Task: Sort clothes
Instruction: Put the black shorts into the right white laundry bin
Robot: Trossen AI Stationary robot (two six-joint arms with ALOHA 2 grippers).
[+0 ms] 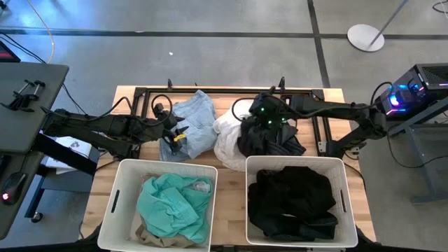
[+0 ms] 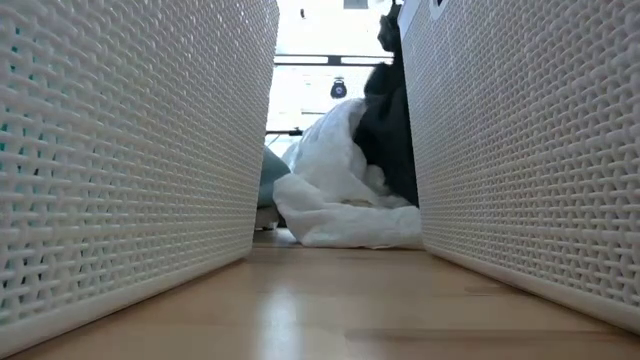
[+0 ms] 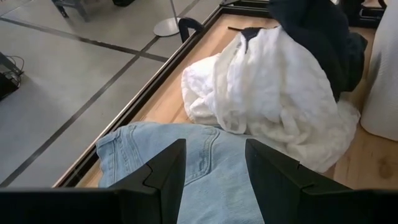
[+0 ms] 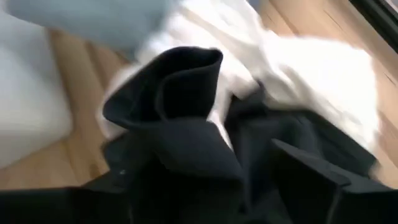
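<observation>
My right gripper (image 1: 264, 119) is opening over a black garment (image 1: 273, 140) at the far middle of the table. The garment lies partly on a white garment (image 1: 225, 136), which rests on the table (image 2: 340, 215). My left gripper (image 1: 178, 134) is open, its fingers standing over pale blue jeans (image 3: 205, 162) spread on the table. I cannot tell whether it touches them. A teal garment (image 1: 175, 199) lies on top of a beige one in the left basket. Black clothes (image 1: 290, 199) fill the right basket. My right gripper is letting go of a bunched fold of the black garment (image 4: 249, 143) between its two fingers, coming from above. The cloth itself hides the exact place of contact. In the low view the garment (image 2: 388, 110) rises up from the table beside the white one, and its lower part stays on the pile.
Two white plastic baskets stand at the near edge, one left (image 1: 119, 182) and one right (image 1: 346, 189), with a narrow strip of bare table between them. A dark metal frame (image 1: 210, 89) runs along the table's far edge.
</observation>
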